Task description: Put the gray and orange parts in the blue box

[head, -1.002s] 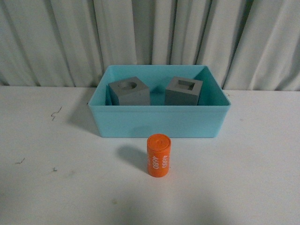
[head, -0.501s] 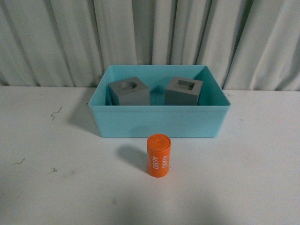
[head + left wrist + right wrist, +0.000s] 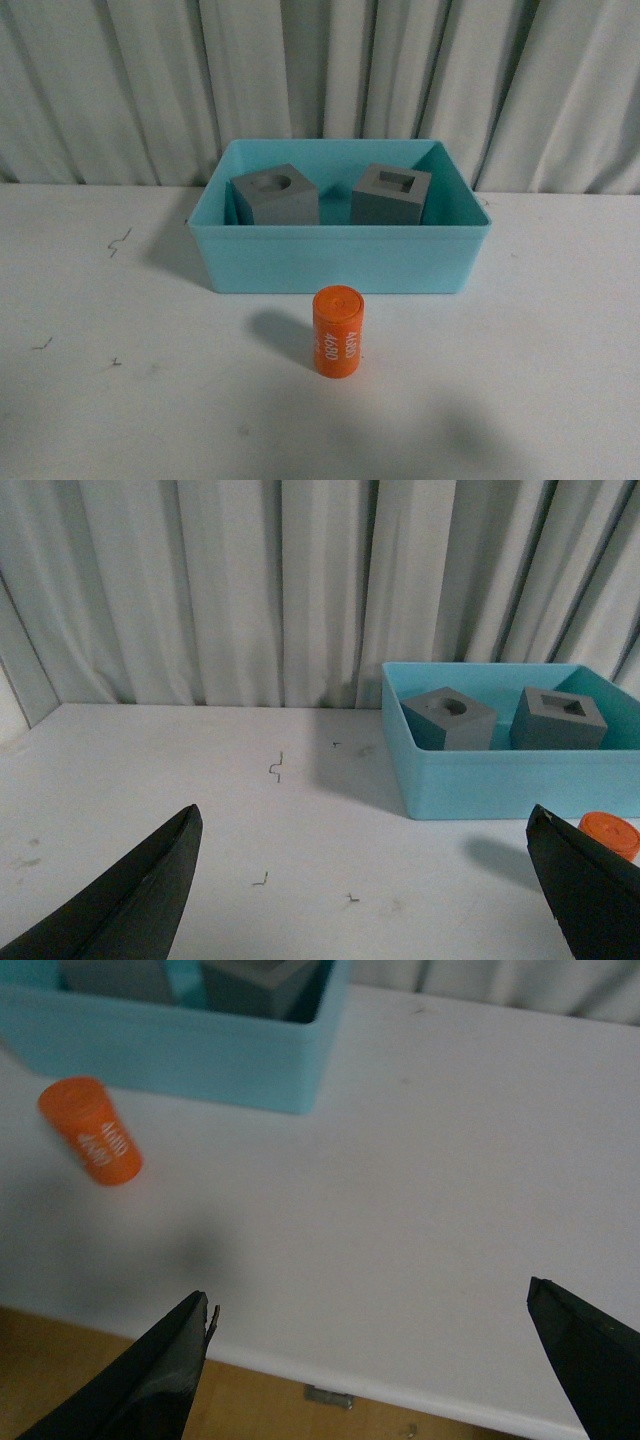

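Observation:
The blue box [image 3: 340, 262] stands at the back middle of the white table. Inside it sit two gray cubes: one with a round recess [image 3: 276, 195] on the left, one with a square recess [image 3: 392, 194] on the right. The orange cylinder [image 3: 338, 331] with white digits stands upright on the table just in front of the box. Neither arm shows in the front view. My left gripper [image 3: 365, 825] is open over bare table left of the box [image 3: 500, 775]. My right gripper [image 3: 368, 1305] is open above the table's front edge, right of the cylinder [image 3: 92, 1131].
A pleated white curtain [image 3: 320, 80] hangs behind the table. Small dark scuff marks [image 3: 119, 240] dot the tabletop on the left. In the right wrist view the table's front edge [image 3: 330, 1375] shows, with wooden floor below.
The objects have not moved. A faint shadow has spread on the table at the front right of the cylinder.

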